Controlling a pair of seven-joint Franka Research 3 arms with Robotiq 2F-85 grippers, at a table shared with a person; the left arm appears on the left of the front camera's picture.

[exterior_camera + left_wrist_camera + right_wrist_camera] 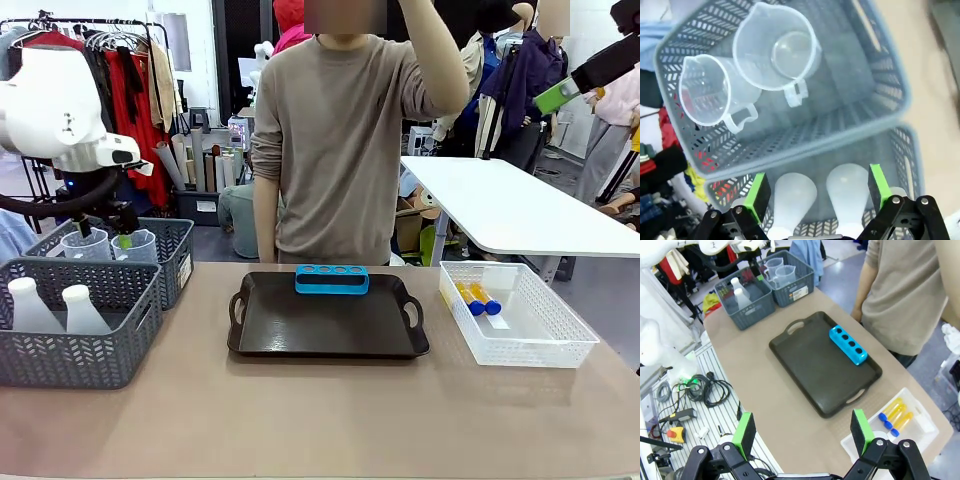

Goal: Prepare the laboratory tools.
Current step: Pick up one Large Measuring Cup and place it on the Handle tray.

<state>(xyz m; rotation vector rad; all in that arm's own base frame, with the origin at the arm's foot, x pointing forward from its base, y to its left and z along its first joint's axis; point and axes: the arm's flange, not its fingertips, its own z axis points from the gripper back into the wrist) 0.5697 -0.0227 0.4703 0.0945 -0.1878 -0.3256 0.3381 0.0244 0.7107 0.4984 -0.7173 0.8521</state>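
– Over the 2 grey baskets (70, 360) at the table's left end, the left gripper (817, 171) hangs with its jaws spread as wide as they go, holding nothing. What sits under it?

– 2 clear beakers (775, 52) side by side in the farther basket, and 2 white flasks (82, 308) upright in the nearer one. I cannot tell which of them it is lined up for.

– And the rest?

– The blue rack (332, 279) lies at the far edge of the black tray (330, 330), and its 4 holes look empty. The blue-capped tubes (478, 298) lie in the white basket (560, 350) on the right. The right gripper (802, 414) is high above the table (765, 390), also wide open and empty.

– What could go wrong from here?

– The beakers stand touching, so a finger coming down between them could tip 1 over or catch both rims. A descent slightly off line could land a finger on a basket wall and drag the basket. The beaker walls look thin, so a hard squeeze could buckle them. A tapered flask could slip out of the pads.

– The person (340, 150)?

– Standing just behind the tray with 1 arm raised, not far from the right arm. A quick swing there could meet it.
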